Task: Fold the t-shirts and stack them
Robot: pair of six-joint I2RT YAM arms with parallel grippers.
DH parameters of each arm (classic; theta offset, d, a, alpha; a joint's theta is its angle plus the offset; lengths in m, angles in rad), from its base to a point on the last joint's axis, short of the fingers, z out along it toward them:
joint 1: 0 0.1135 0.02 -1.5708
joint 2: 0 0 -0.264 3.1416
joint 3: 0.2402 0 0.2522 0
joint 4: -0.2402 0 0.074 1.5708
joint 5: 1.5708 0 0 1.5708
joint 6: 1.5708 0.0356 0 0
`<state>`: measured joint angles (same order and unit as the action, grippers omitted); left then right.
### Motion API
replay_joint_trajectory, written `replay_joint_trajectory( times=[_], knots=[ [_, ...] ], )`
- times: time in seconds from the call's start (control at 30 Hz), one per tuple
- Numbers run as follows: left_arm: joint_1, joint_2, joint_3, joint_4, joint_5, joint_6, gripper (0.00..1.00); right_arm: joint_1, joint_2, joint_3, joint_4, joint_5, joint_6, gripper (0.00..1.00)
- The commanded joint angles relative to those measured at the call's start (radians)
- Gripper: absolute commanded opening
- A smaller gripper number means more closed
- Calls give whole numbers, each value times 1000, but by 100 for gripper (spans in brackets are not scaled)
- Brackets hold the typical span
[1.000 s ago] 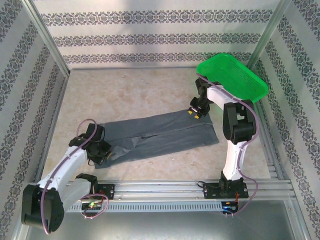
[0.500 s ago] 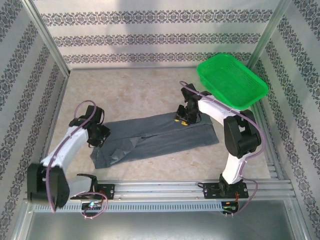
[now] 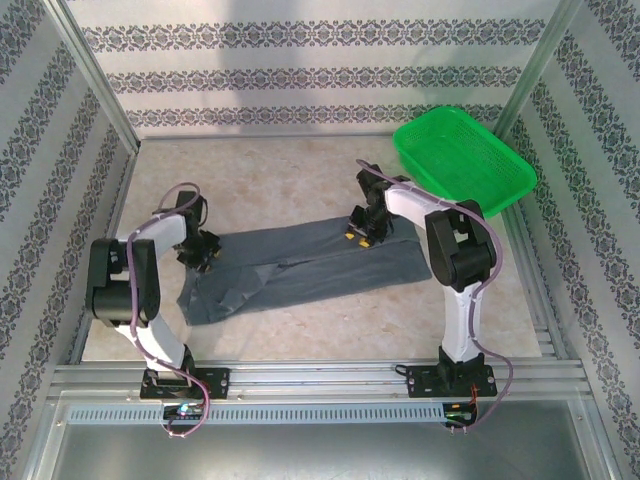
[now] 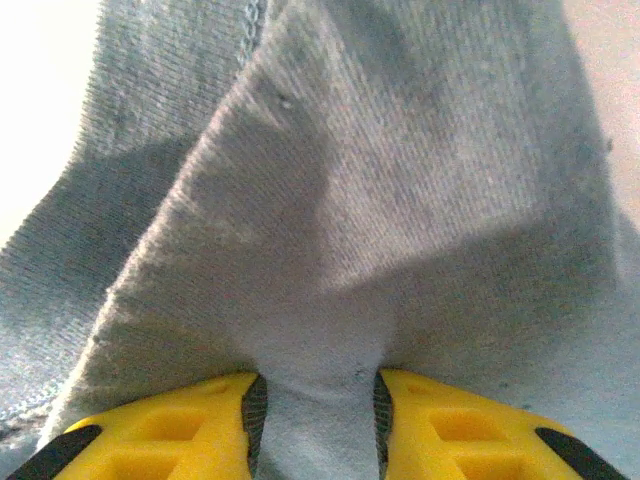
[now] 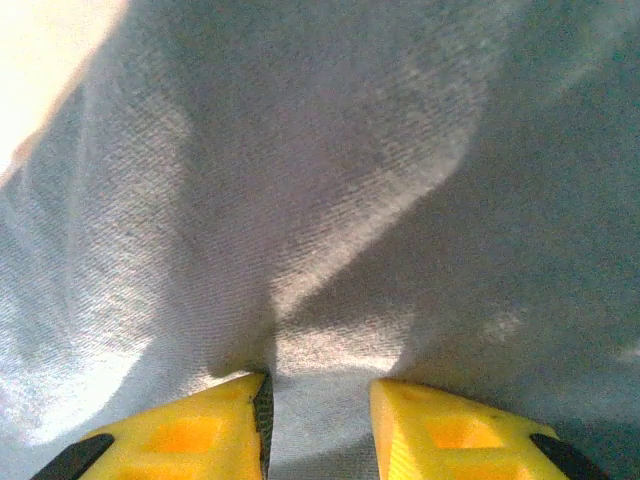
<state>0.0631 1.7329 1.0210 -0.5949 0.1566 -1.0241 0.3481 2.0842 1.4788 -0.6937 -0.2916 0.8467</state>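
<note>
One dark slate-grey t-shirt [image 3: 310, 272] lies as a long folded strip across the table. My left gripper [image 3: 203, 254] is pressed down on its far left end. In the left wrist view the yellow fingers [image 4: 200, 420] stand apart, with a ridge of t-shirt [image 4: 400, 200] bulging up between them at the left gripper [image 4: 315, 405]. My right gripper [image 3: 358, 232] rests on the strip's far edge, right of the middle. Its fingertips [image 5: 430, 420] are likewise apart over t-shirt fabric [image 5: 300, 180], at the right gripper [image 5: 320, 400].
A bright green mesh basket [image 3: 465, 160] stands at the back right, tilted against the wall frame. Patterned walls close in the table on three sides. Aluminium rails [image 3: 320, 378] run along the near edge by the arm bases.
The left arm swung from the shirt's near left corner up to its far left end, and its jaws opened. The right gripper slid left along the far edge.
</note>
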Motion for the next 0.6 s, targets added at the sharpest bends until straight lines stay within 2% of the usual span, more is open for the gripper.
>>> replay_joint_trajectory(
  times=[0.0,0.1,0.2,0.37,0.47,0.57],
  knots=[
    [51,105,89,115,27,148,39,-17,92,71,-26,-13,29,34],
    [60,117,177,129,57,224,42,-22,143,175,-35,-73,1,35],
    [46,29,164,167,70,262,45,-17,100,224,-22,-70,-63,41],
    [15,-160,9,308,208,355,49,-5,-30,204,15,-125,-167,48],
    [3,-156,-45,351,307,411,48,7,-85,164,20,-179,-190,49],
    [-16,-116,-55,374,336,464,48,29,-154,97,46,-200,-186,50]
  ],
)
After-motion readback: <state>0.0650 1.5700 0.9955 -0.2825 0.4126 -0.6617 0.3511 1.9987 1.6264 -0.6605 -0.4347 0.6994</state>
